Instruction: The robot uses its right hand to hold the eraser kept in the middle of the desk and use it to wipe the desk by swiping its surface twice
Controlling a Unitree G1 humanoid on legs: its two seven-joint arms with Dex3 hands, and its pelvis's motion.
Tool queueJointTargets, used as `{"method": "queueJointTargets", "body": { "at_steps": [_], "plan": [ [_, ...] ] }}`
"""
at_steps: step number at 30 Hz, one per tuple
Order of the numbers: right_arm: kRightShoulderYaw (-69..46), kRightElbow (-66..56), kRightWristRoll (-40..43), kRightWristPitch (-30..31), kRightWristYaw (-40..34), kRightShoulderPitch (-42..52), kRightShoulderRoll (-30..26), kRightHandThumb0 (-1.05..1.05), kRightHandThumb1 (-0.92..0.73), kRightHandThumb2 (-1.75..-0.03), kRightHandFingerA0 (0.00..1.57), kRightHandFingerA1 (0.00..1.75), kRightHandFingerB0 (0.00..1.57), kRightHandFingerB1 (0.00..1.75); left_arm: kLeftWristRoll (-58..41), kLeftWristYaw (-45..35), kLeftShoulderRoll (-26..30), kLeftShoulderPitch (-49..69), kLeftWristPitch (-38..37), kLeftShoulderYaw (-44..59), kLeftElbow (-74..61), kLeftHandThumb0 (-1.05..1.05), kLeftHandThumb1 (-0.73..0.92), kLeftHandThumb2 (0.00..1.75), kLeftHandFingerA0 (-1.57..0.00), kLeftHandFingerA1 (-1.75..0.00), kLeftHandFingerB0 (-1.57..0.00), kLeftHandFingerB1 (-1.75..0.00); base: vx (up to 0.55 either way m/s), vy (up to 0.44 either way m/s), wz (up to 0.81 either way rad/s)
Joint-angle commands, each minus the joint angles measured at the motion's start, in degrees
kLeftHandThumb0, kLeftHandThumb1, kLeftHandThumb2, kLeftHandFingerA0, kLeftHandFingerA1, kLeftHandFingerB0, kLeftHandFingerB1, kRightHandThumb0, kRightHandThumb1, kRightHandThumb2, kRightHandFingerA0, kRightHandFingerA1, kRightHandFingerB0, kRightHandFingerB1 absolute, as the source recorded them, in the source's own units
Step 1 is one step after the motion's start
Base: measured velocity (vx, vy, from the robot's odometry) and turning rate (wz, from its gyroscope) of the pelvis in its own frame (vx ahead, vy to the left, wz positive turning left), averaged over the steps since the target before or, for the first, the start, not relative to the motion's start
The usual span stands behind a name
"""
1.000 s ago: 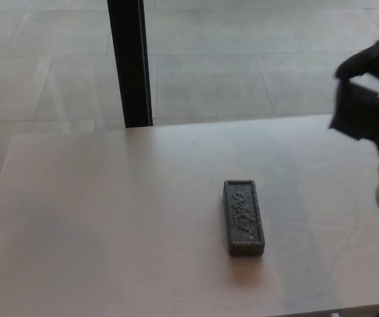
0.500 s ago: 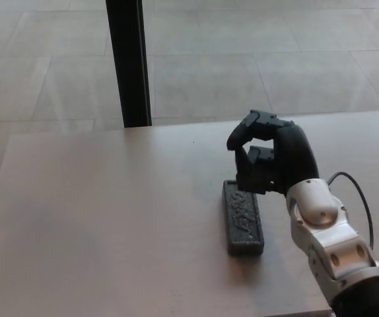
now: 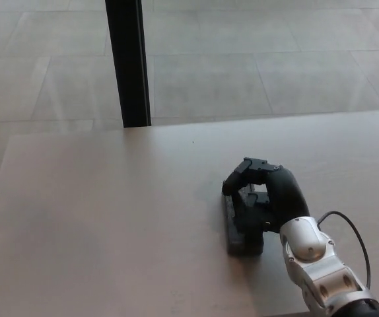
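Now the right hand [image 3: 263,198] sits atop the eraser [image 3: 239,239], fingers curled around it.

Right hand low over the middle of the desk.
Your right hand [image 3: 263,198] curled its thumb and two fingers [image 3: 241,178] downward, knuckles up, while the silver wrist and forearm [image 3: 318,271] reached in from the desk's near right corner.
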Motion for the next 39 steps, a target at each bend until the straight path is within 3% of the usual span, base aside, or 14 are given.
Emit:
{"method": "queueJointTargets", "body": {
  "at_steps": [1,5,6,7,8,18,28,30,31,32,33,34,35,39],
  "plan": [
    [-0.2,2.3,-1.9,-3.2,-0.9,2.2,0.0,-0.18,-0.49,-1.13,0.94,1.75,0.72,1.75,-0.8,0.1,1.2,-0.1,1.4,-0.4,0.2,-0.69,0.86,0.65,-0.71,-0.66,-0.66,-0.58,0.0,0.0,0.0],
    [1.1,4.8,-3.9,-4.4,-2.2,3.4,-0.1,-0.19,-0.48,-1.14,0.96,1.75,0.78,1.67,-0.5,0.8,1.1,-0.6,1.4,-1.1,0.0,-0.69,0.86,0.66,-0.74,-0.65,-0.68,-0.58,0.0,0.0,0.0],
    [0.7,6.4,-3.4,-5.1,-2.2,3.8,0.3,-0.26,-0.45,-1.17,1.24,1.42,1.1,1.34,-1.0,0.3,1.0,-0.7,1.4,-0.9,-0.1,-0.69,0.87,0.65,-0.71,-0.66,-0.66,-0.58,0.0,0.0,0.0],
    [0.6,6.8,-3.4,-5.4,-2.3,3.7,0.4,-0.26,-0.45,-1.17,1.24,1.42,1.1,1.34,-1.1,0.2,1.0,-0.8,1.4,-0.9,-0.1,-0.69,0.87,0.65,-0.71,-0.66,-0.66,-0.58,0.0,0.0,0.0],
    [0.9,7.9,-3.8,-5.8,-2.2,4.0,0.3,-0.21,-0.44,-1.28,0.97,1.75,0.84,1.68,-0.9,0.4,1.1,-0.8,1.3,-1.1,-0.2,-0.7,0.87,0.66,-0.71,-0.68,-0.64,-0.57,0.0,0.0,0.0],
    [4.0,10.2,-7.5,-9.0,-2.6,4.8,-1.3,-0.2,-0.49,-1.21,0.99,1.75,0.86,1.62,-0.6,0.4,1.5,-1.2,0.9,-2.3,0.0,-0.68,0.87,0.66,-0.73,-0.66,-0.64,-0.55,0.0,0.0,0.0],
    [10.5,11.2,-14.0,-10.1,-0.4,3.6,-11.7,-0.28,-0.61,-1.03,0.88,1.75,0.72,1.63,-0.7,-0.2,1.2,-0.6,0.3,-2.3,0.0,-0.66,0.9,0.67,-0.7,-0.62,-0.63,-0.55,0.0,0.0,0.0],
    [10.3,11.5,-14.7,-8.4,-1.0,3.5,-14.5,-0.29,-0.66,-0.84,0.91,1.75,0.69,1.49,-0.7,0.2,1.3,-0.5,0.4,-2.3,0.0,-0.68,0.89,0.67,-0.7,-0.61,-0.66,-0.55,0.0,0.0,0.0],
    [10.0,11.6,-14.5,-8.1,-0.9,3.4,-15.2,-0.27,-0.67,-0.82,0.89,1.75,0.7,1.03,-0.8,0.3,1.3,-0.5,0.5,-2.2,0.0,-0.68,0.88,0.66,-0.73,-0.63,-0.69,-0.56,0.0,0.0,0.0],
    [9.7,11.8,-14.3,-8.0,-0.9,3.4,-15.9,-0.27,-0.67,-0.82,0.89,1.75,0.7,1.03,-0.9,0.4,1.3,-0.4,0.4,-2.2,-0.1,-0.68,0.88,0.66,-0.73,-0.63,-0.69,-0.56,0.0,0.0,0.0],
    [8.8,12.0,-13.4,-9.1,-0.1,3.8,-17.6,-0.23,-0.57,-1.1,0.93,1.75,0.76,1.41,-0.9,0.0,1.4,-0.3,0.4,-2.1,0.0,-0.68,0.89,0.66,-0.7,-0.64,-0.64,-0.55,0.0,0.0,0.0],
    [7.6,12.6,-12.3,-10.3,0.8,4.0,-19.2,-0.26,-0.6,-0.98,0.91,1.75,0.69,1.58,-0.9,0.1,1.4,-0.2,0.3,-2.1,0.1,-0.68,0.89,0.66,-0.71,-0.64,-0.65,-0.55,0.0,0.0,0.0],
    [7.0,12.9,-12.1,-10.5,0.8,4.3,-20.0,-0.25,-0.56,-1.06,0.9,1.75,0.78,1.59,-1.1,-0.1,1.4,-0.2,0.3,-1.9,0.0,-0.67,0.89,0.66,-0.68,-0.67,-0.62,-0.56,0.0,0.0,0.0],
    [4.7,14.2,-11.6,-10.8,1.0,5.3,-23.1,-0.3,-0.58,-1.06,0.9,1.75,0.76,1.58,-1.2,-0.5,1.4,0.1,0.1,-1.8,-0.2,-0.67,0.9,0.66,-0.68,-0.62,-0.61,-0.55,0.0,0.0,0.0]
  ]
}}
